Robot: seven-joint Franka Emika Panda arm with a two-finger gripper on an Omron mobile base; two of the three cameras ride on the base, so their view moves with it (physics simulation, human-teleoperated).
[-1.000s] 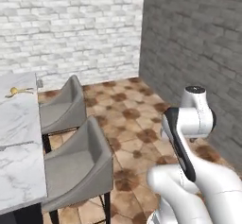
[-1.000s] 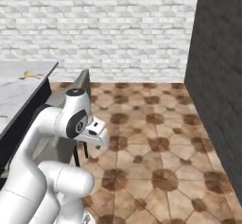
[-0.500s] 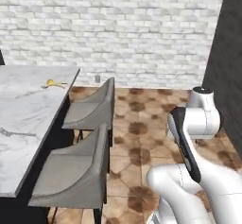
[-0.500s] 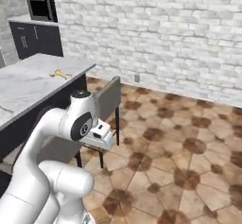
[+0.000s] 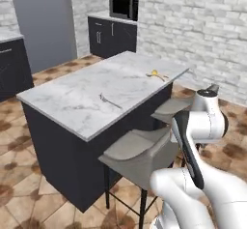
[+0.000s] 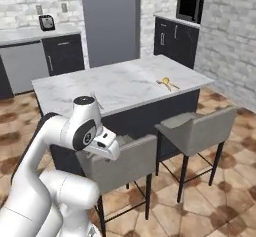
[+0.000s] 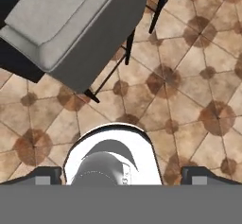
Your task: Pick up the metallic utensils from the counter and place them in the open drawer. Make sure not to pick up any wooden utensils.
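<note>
Hovering with gripper [image 7: 120,173] spread wide, grasping nothing, above tiled floor [image 7: 189,90] beside grey stool [image 7: 71,29]; fork [image 5: 110,101] lying untouched on counter [image 5: 72,102].

Fork [image 5: 110,100] mid-counter [image 5: 72,97], yellow utensil [image 5: 155,74] near far end, two stools [image 5: 140,153] alongside.

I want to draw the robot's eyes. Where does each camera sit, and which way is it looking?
Left base view: behind the arm on its left, facing the white marble island counter; white arm at lower right.
Right base view: behind on its right, facing the same counter; arm at lower left.
Hand view: on the hand, looking down at a grey stool and brown floor tiles.
Both base views share the small silver fork and the stools.
</note>
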